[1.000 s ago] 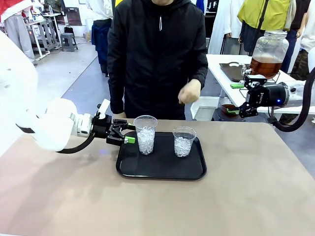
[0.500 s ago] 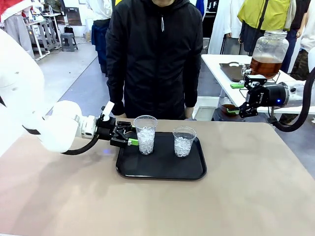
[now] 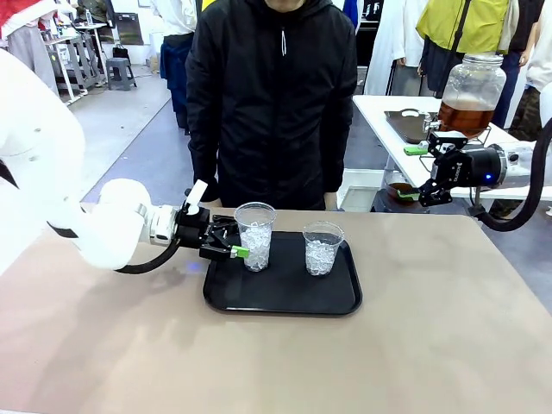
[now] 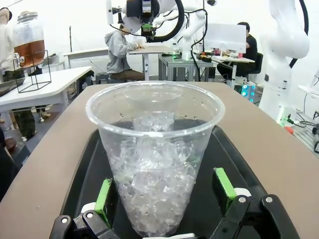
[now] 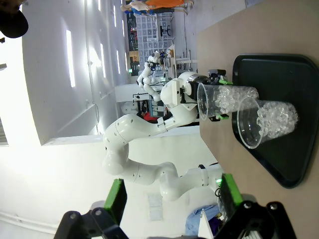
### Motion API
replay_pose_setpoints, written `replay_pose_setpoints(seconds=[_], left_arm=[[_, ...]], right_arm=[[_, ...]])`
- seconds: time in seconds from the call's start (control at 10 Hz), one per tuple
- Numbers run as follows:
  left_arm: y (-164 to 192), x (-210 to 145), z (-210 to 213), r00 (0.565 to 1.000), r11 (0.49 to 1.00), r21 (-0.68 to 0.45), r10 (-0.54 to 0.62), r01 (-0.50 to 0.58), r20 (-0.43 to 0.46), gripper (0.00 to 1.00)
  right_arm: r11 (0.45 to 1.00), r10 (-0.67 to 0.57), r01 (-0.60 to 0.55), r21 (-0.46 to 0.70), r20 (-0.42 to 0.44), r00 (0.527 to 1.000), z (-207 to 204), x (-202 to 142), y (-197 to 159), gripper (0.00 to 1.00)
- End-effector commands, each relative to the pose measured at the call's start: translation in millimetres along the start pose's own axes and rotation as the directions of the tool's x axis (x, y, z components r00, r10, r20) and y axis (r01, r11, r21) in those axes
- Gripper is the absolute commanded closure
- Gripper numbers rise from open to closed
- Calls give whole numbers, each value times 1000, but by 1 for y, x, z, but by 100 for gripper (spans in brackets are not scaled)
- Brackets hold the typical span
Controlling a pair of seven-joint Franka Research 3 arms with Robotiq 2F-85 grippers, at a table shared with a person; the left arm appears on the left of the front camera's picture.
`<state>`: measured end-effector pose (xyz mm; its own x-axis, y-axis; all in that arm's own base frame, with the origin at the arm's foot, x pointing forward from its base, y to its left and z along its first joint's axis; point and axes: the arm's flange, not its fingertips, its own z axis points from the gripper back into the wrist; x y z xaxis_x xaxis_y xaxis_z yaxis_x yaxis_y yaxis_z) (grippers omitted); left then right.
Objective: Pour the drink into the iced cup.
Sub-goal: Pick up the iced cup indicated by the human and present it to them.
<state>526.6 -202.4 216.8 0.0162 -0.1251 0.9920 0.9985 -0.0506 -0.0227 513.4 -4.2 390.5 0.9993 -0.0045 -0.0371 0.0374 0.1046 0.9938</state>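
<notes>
Both fingers (image 4: 103, 199) of the left gripper (image 3: 235, 238) stand apart around the taller iced cup (image 3: 255, 235) on the tray (image 3: 285, 299), so close them gently and keep it upright; the drink (image 3: 464, 117) is in the far jar (image 3: 473, 84).

robotics laboratory in an open workshop hall. a tan work table (image 3: 431, 345) carrying a black tray (image 3: 285, 302) is flanked by a white left arm (image 3: 103, 228) at 9 o'clock and a right arm (image 3: 520, 161) at 3 o'clock; a white side table (image 3: 379, 108) at 2 o'clock bears a glass dispenser jar (image 3: 472, 86). grey concrete floor (image 3: 121, 129) with a stool (image 3: 121, 73) lies at 10 o'clock. a person (image 3: 276, 103) stands at 12 o'clock, others behind in the aisle. left wrist view: a desk (image 4: 144, 50), a monitor (image 4: 227, 37), a seated person (image 4: 118, 52) and plain white walls (image 4: 75, 20)
</notes>
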Motion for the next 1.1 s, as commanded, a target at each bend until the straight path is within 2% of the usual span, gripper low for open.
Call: replay_pose_setpoints(seconds=[0.0,0.4,1.0], left_arm=[[4,-2,-11,999,999,29,-26,25,36,0],[4,-6,-20,998,997,69,-45,42,52,0],[1,-6,-29,998,998,37,-45,43,53,0]], right_arm=[[1000,2,-2,0,3,1000,0,-1,1,0],[1000,2,-2,0,3,1000,0,-1,1,0],[1000,2,-2,0,3,1000,0,-1,1,0]])
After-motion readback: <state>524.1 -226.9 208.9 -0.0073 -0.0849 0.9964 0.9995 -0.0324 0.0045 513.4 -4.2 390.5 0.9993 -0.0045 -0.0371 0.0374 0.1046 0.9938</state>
